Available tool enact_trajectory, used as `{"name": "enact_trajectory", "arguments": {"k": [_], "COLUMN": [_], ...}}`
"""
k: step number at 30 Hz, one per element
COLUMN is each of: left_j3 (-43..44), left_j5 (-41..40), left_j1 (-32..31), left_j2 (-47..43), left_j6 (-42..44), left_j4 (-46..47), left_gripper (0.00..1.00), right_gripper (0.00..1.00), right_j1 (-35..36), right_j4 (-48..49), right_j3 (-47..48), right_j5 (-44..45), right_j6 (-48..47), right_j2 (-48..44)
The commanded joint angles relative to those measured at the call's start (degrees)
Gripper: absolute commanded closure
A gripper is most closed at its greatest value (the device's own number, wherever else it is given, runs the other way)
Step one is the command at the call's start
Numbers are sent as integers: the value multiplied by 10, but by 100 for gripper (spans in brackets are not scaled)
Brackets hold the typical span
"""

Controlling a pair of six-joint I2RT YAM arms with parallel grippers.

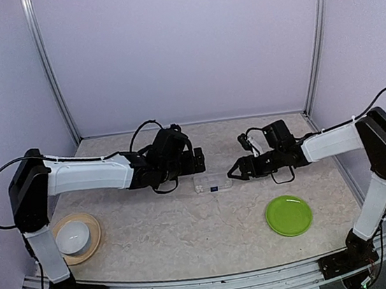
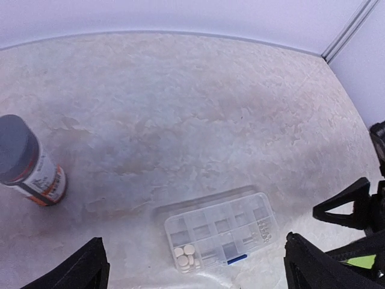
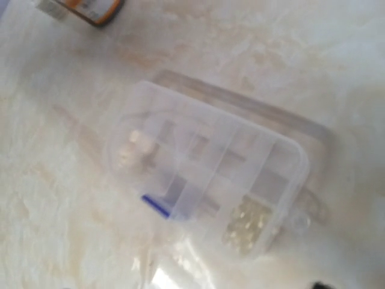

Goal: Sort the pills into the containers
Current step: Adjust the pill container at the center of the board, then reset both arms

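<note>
A clear compartment box (image 1: 212, 182) lies shut on the table between my two grippers. White round pills (image 2: 185, 257) fill one end compartment, and small pale pills (image 3: 249, 223) fill one at the other end. A container, the clear bottle with a gray cap and white-and-orange label (image 2: 27, 162), stands upright left of the box. Its base also shows in the right wrist view (image 3: 84, 9). My left gripper (image 2: 192, 262) hangs open above the box's left end, holding nothing. My right gripper (image 1: 233, 170) is just right of the box with its jaws apart and empty.
A flat green plate (image 1: 288, 215) lies at the front right. A white bowl (image 1: 72, 235) rests on a tan plate (image 1: 94, 247) at the front left. White walls and metal posts enclose the back and sides.
</note>
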Motion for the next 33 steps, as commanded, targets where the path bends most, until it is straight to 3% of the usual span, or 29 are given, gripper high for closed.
{"name": "enact_trajectory", "arguments": {"k": [1,12,19,22,26,30,33], "left_j3": [-29,-163,-242,-284,-371,-407,-416], "left_j5": [-95,-190,-183,-133,-18,55,153], "left_j1": [-13,-6,40,84,171,267,345], "left_j2": [-92,-305,-423,-479,-540,-568,-572], "left_j6": [50,92,88,99,168,164,145], "left_j4": [-33,-64,-88,-74,26,66,69], "left_gripper": [1,1,1,1,1,1,1], "right_gripper": [2,0,0,0,0,0,0], "right_j1": [-4,-4,-4,-4,-4,-12,-48], "right_j4": [-22,-80,-131,-156,-177,-189,-184], "right_j3": [-41,-151,-189,-187,-192,-191,-195], "right_j5": [30,226,368,395,410,423,387], "right_j6": [-45,-89,-100,-88,-81,-70,-71], "right_j2": [-100,-440,-600,-615,-611,-600,-609]}}
